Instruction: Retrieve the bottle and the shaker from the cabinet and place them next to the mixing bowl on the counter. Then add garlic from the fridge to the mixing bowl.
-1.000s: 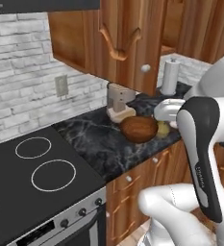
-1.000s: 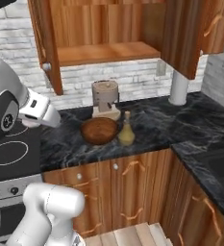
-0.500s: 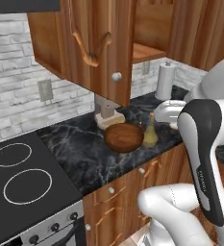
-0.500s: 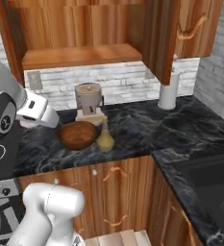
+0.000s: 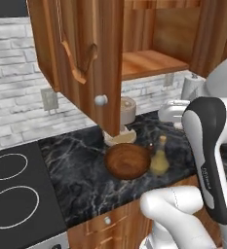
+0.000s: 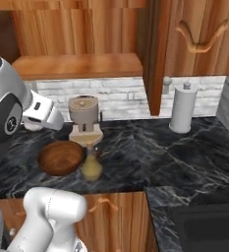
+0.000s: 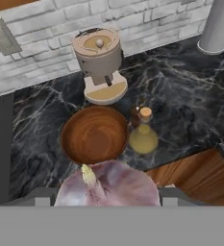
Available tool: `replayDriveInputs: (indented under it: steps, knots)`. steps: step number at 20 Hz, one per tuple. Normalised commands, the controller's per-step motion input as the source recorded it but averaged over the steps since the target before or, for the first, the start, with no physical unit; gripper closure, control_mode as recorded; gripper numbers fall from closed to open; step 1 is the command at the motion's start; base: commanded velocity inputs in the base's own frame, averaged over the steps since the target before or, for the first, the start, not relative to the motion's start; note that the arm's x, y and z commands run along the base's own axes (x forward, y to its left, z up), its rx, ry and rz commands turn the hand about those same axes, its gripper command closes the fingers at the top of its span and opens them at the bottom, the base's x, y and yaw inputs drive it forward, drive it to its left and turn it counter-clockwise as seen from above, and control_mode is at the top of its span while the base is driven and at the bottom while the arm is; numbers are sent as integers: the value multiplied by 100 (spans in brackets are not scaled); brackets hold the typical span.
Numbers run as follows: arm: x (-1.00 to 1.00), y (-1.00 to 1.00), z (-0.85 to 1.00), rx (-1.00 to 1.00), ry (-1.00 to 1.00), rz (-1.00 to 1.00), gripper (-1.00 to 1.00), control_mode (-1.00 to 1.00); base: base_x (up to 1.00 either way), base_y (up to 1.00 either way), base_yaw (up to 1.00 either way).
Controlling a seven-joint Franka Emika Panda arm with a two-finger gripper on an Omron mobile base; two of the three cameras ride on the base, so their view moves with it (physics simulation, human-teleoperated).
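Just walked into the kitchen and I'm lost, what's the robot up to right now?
The gripper is carrying a head of garlic above the dark counter, just short of the wooden mixing bowl, which has nothing in it. The bottle already stands on the counter right beside the bowl, with a small brown item that may be the shaker behind it. A beige appliance sits by the brick wall, and the cabinet overhead hangs open.

mixing bowl (image 7: 95, 135): brown wood grain
bottle (image 7: 143, 135): pale yellow
garlic (image 7: 107, 187): purple-white
counter (image 7: 190, 110): black, white-veined marble
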Motion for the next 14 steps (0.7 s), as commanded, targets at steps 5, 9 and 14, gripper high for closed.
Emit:
replayDriveInputs:
  steps: [5,9,14]
  knots:
    - [0,0,0,0,0,0,100,100,48,0,48]
    - [0,0,0,0,0,0,100,100,63,-18,40]
    - [0,0,0,0,0,0,100,100,0,0,2]
